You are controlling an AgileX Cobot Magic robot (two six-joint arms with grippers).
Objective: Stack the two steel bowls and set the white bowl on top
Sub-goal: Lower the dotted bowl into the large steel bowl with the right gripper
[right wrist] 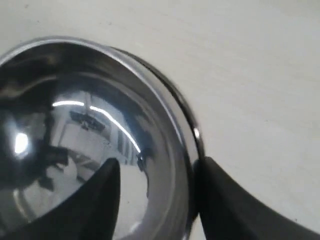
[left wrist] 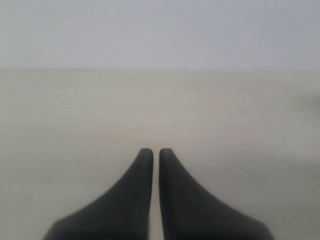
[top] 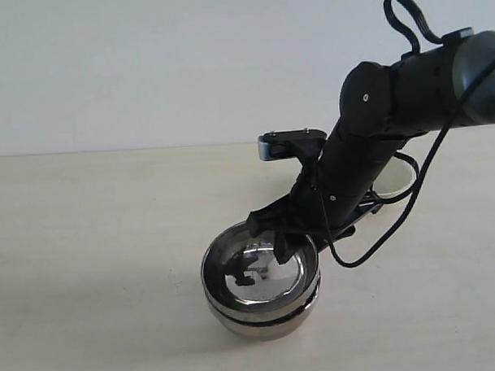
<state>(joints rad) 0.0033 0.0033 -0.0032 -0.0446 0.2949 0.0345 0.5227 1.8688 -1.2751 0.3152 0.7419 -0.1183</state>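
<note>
The two steel bowls stand nested on the pale table (top: 95,240), in the near centre of the exterior view: the upper steel bowl (top: 234,271) sits inside the lower steel bowl (top: 264,325), with both rims showing as parallel bands, one just above the other. Dimples on either side wall cannot be made out. The right arm (top: 368,140) reaches down from the upper right to the far right edge of the stack, with a black cable (top: 395,221) looping beside it. The right gripper (right wrist: 159,170) straddles the rim of the upper steel bowl with its jaws apart. One finger (right wrist: 95,200) hangs inside the bowl, clear of the wall. The other finger (right wrist: 225,200) stands outside, just beside the rim; contact there cannot be confirmed. Neither finger clamps the bowl. The white bowl (top: 400,174) rests on the table behind the right arm, apart from the stack. Only a part of its pale rim shows past the arm, and its printed side is hidden. The left gripper (left wrist: 156,152) is above bare table with its jaws together and nothing between them. It does not appear in the exterior view.
</note>
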